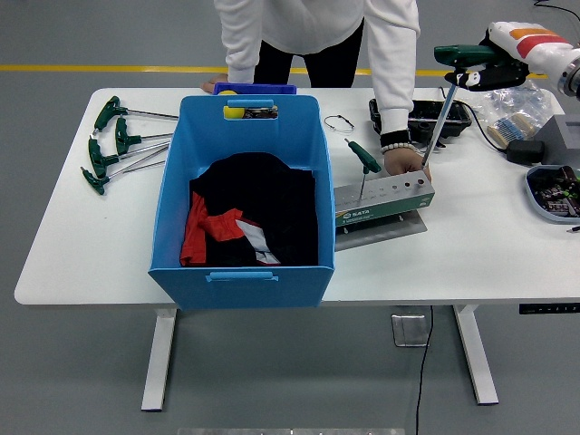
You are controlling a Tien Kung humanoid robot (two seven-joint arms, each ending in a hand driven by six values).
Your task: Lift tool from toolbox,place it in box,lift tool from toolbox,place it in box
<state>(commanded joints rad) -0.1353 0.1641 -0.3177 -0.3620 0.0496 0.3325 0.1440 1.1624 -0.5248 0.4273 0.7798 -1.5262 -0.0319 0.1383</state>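
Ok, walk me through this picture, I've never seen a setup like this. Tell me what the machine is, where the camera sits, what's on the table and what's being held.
This is one picture, taken from a camera high on a humanoid robot, looking down over a white table. The robot's right hand comes in at the upper right, with a white, orange-striped cover on the arm behind it. It grips a green T-handle tool whose long shaft slants down toward a grey tool holder. A person stands at the far side, and the person's hand steadies that holder. A second green-handled tool stands upright in it. To the left sits a big blue box with black and red cloth inside, and more green-handled tools lie on the table's left end. The robot's left hand is out of view.
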